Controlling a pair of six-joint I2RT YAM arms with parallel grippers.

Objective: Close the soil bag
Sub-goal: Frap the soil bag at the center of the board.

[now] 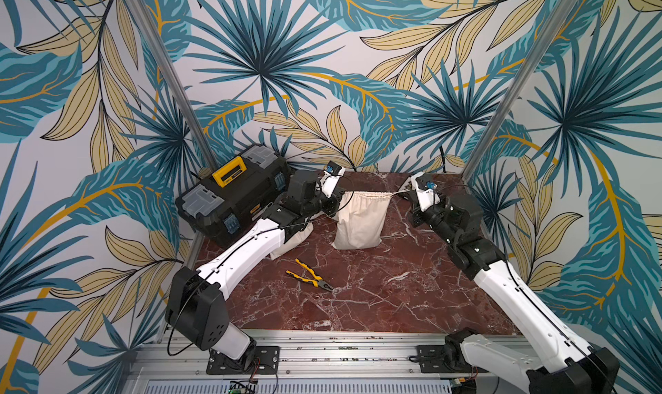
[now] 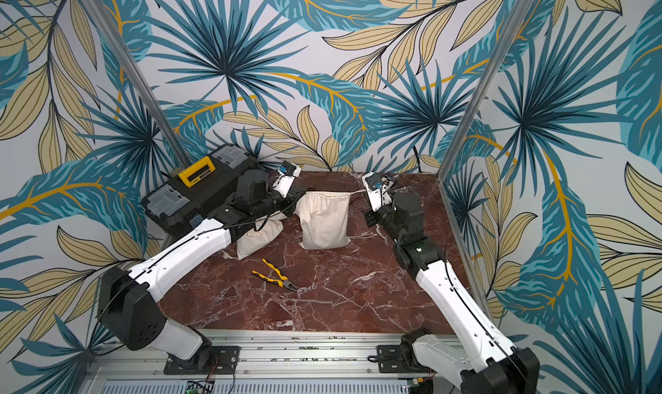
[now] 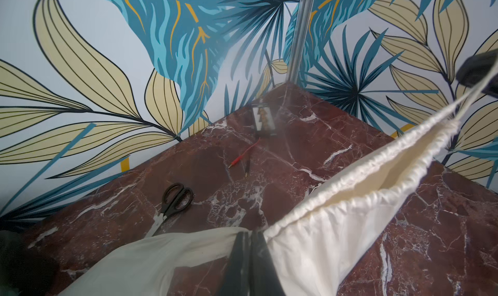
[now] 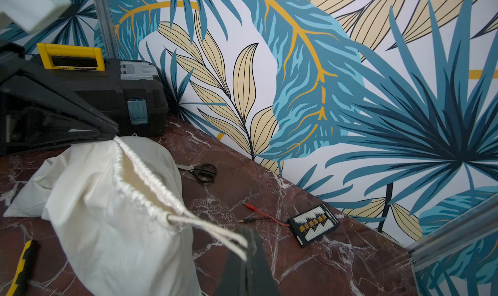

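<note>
Soil bag (image 1: pixel 360 223) of cream cloth stands upright on the marbled red tabletop (image 1: pixel 376 295), toward the back and between the two arms, as both top views show. Its mouth is gathered along the hem and stretched sideways into a narrow slit, and the left wrist view shows a gap between the two lips. The left pincer (image 3: pixel 249 232) is closed tight at the left end of that mouth. Whether cord or hem lies between its jaws cannot be told. The right pincer (image 4: pixel 246 243) is closed on the drawstring (image 4: pixel 210 227), whose two white strands run taut from the right end of the hem to its fingers. In a top view that cord (image 2: pixel 356 192) spans the short gap between bag and pincer. A second cloth bag (image 2: pixel 258 238) lies flat under the left arm, just beside the upright one. A black toolbox (image 1: pixel 233 195) with a yellow handle sits at the back left corner. Yellow-handled pliers (image 1: pixel 310 275) lie in front of the bags, apart from them. Behind the soil bag, near the back wall, the wrist views show black scissors (image 4: pixel 202 172) and a small black board (image 4: pixel 314 224) with a red lead and a black lead lying loose on the tabletop.
</note>
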